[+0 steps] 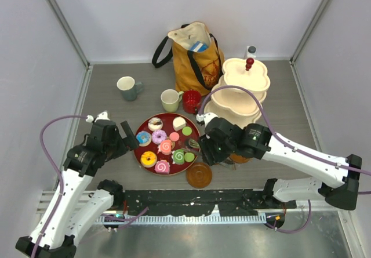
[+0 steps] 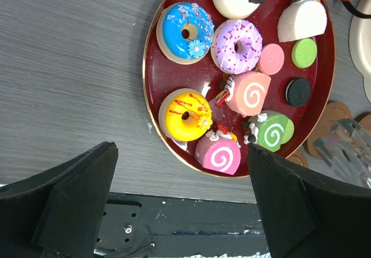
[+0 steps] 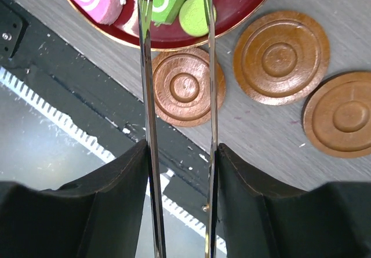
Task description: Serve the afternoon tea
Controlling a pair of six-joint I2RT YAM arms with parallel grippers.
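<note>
**Over the red tray: tongs in the right claw, left claw empty**

At the near middle of the table, the red tray [image 1: 137, 137] holds all the sweets, with none on the cream three-tier stand [image 1: 261, 84] at the far right. On the tray lie a blue donut [image 2: 185, 32], a purple donut [image 2: 236, 45], a yellow donut [image 2: 185, 116], a pink roll cake [image 2: 219, 153], a green roll cake [image 2: 272, 130] and several macarons.

The right gripper [image 3: 181, 148] is clamped on a pair of metal tongs [image 3: 145, 66], one finger pressing each blade. The blades stand a little apart and reach over the tray's near right rim. Their tips hang in the air above the tray.

The left gripper [image 2: 182, 153] hangs at the tray's near left edge, its jaws spread wide and holding nothing.

Three brown saucers [image 3: 281, 58] lie bare on the table just right of the tray and near to it. Beyond the tray stand the grey-green mug [image 1: 128, 87], the pale green mug [image 1: 170, 100] and the red mug [image 1: 191, 101]. A mustard tote bag [image 1: 194, 55] stands behind them.
</note>
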